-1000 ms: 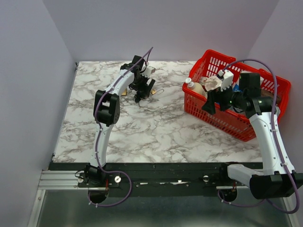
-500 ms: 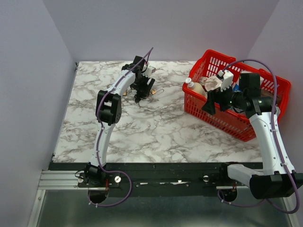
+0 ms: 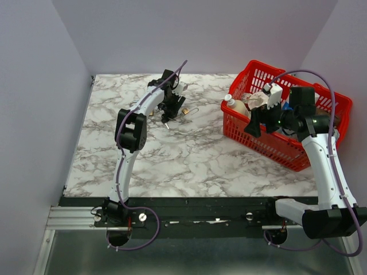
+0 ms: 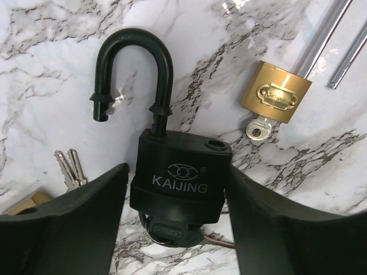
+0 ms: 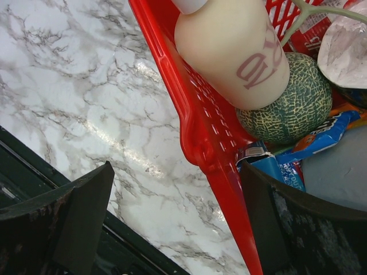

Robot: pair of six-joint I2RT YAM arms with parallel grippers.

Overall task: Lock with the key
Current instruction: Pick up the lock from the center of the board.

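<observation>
A black KAIJING padlock (image 4: 180,172) lies on the marble table with its shackle (image 4: 135,57) swung open. A black-headed key (image 4: 169,232) sits in its keyhole at the bottom. My left gripper (image 4: 176,172) is open and straddles the padlock's body: the right finger (image 4: 269,223) touches its side, and a thin gap shows beside the left finger (image 4: 80,223). In the top view the left gripper (image 3: 167,114) is at the table's far middle. My right gripper (image 5: 175,177) is open and empty, hovering over the red basket's near rim (image 5: 212,143).
A small brass padlock (image 4: 281,94) with its own key lies just right of the black one. Two loose keys (image 4: 70,167) lie to the left, and metal rods (image 4: 330,34) at the upper right. The red basket (image 3: 321,149) holds a bottle (image 5: 229,51), a melon (image 5: 287,106) and packets.
My left gripper has shifted slightly down over the black padlock. The right arm has not moved.
</observation>
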